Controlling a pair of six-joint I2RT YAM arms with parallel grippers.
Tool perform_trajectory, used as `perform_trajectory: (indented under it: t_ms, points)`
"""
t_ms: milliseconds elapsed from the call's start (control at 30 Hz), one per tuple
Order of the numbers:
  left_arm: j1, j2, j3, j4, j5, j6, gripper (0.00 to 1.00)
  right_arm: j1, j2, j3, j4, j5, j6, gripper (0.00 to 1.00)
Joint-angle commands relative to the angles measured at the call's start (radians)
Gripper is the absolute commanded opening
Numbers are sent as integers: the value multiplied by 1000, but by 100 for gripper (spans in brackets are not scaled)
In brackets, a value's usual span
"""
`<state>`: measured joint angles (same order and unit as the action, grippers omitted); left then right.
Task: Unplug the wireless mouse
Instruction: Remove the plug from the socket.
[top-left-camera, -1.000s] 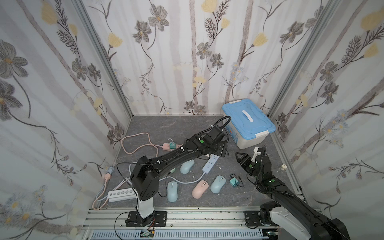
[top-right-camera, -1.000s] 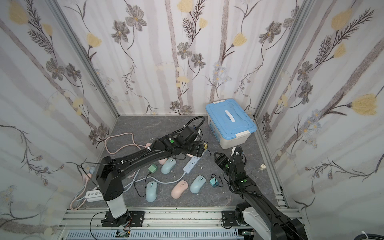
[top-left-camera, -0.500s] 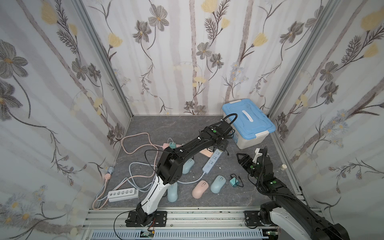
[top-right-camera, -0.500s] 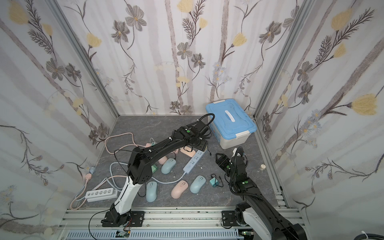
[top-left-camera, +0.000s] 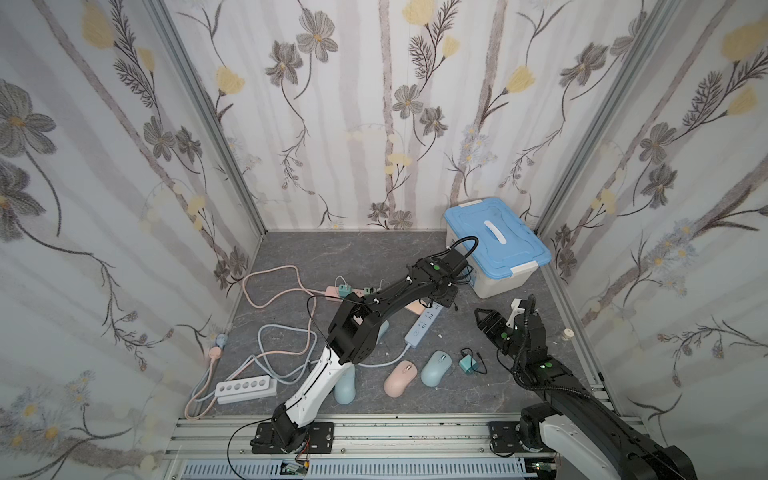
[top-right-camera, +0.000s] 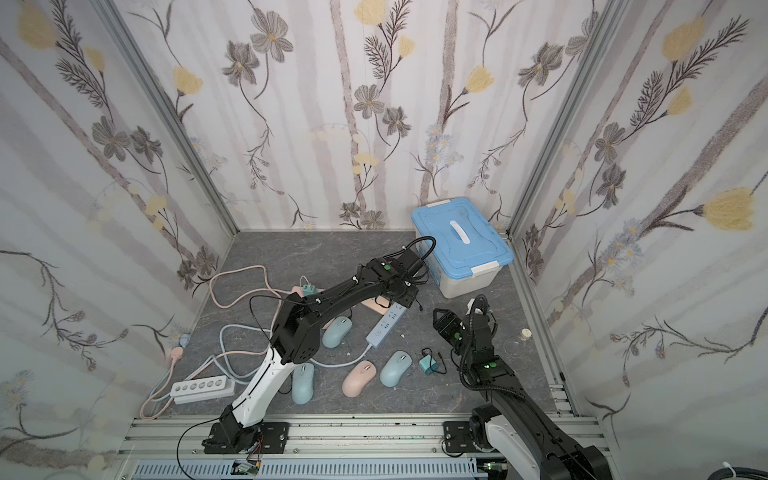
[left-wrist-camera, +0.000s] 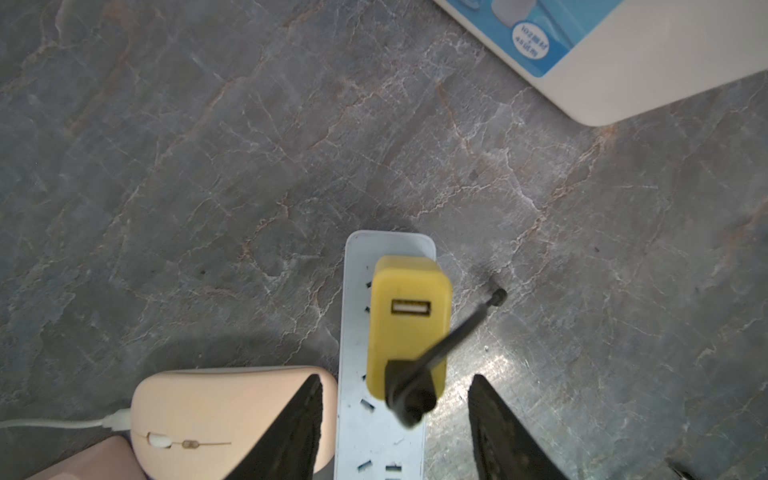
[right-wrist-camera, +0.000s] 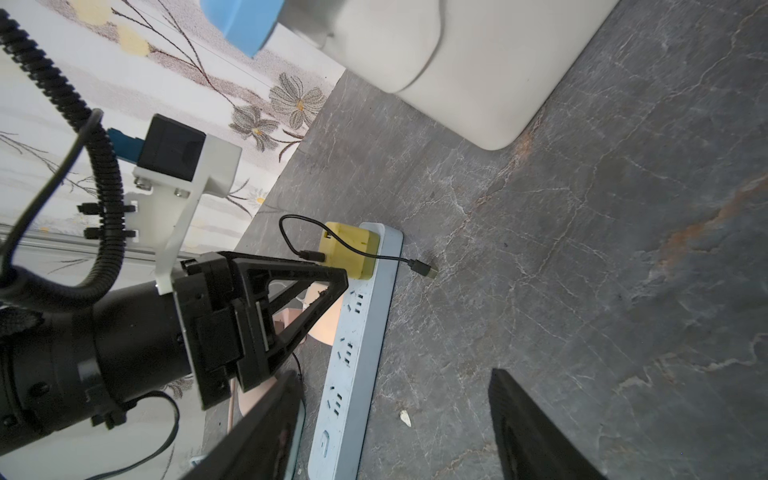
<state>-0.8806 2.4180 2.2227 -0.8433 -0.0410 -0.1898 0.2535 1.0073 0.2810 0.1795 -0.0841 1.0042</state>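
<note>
Left gripper (left-wrist-camera: 395, 376), frame bottom, part-open, empty, flanks yellow plastic charger block (left-wrist-camera: 409, 316): centre, pinch, pull straight out. Right gripper (right-wrist-camera: 392, 372) wide, empty.

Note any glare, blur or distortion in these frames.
Left wrist view: glare on the floor beside the strip; the black cable near the lens is soft. Right wrist view: the right fingers are dark and blurred. Both top views: evenly lit and sharp, walls splayed by the wide lens.

It was a staged lab booth. Flower-printed wall panels (top-left-camera: 374, 124) stood in bare aluminium corner posts (top-left-camera: 215, 124), with a slotted aluminium base rail (top-left-camera: 415, 432) nearest.
</note>
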Motion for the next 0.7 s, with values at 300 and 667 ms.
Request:
perform_trajectory:
  t_ms: [300,667]
  points:
    - [0,65,60,21,-3,33,47,-7,11,-11,58,-13,-1,72]
    - [1,99,72,26,-14,32,34,-11,28,-20,81,-20,-1,72]
